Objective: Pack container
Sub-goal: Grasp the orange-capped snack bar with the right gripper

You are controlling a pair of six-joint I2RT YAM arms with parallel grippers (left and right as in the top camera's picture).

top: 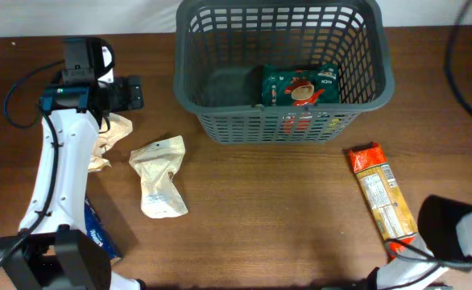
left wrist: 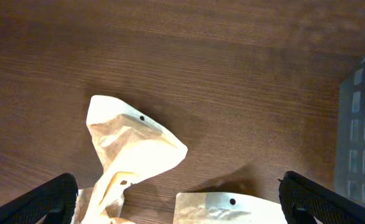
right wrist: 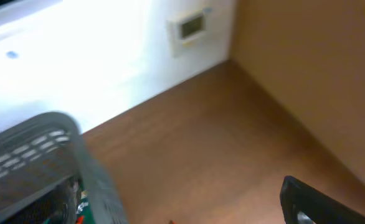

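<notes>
From where I stand I count 1 dark grey basket (top: 236, 125) on 1 wooden table (top: 284, 234). There is 1 green packet (top: 300, 84) inside it. Out on the wood lie 4 more packets. 2 of them are cream paper pouches, 1 flat pouch (top: 159, 177) and 1 crumpled pouch (top: 113, 135). There is also 1 long orange packet (top: 381, 197) and 1 blue packet (top: 99, 232), partly under an arm. That makes 5 packets altogether. There are 2 arms, the left arm (top: 59, 169) and the right arm (top: 469, 234).
</notes>
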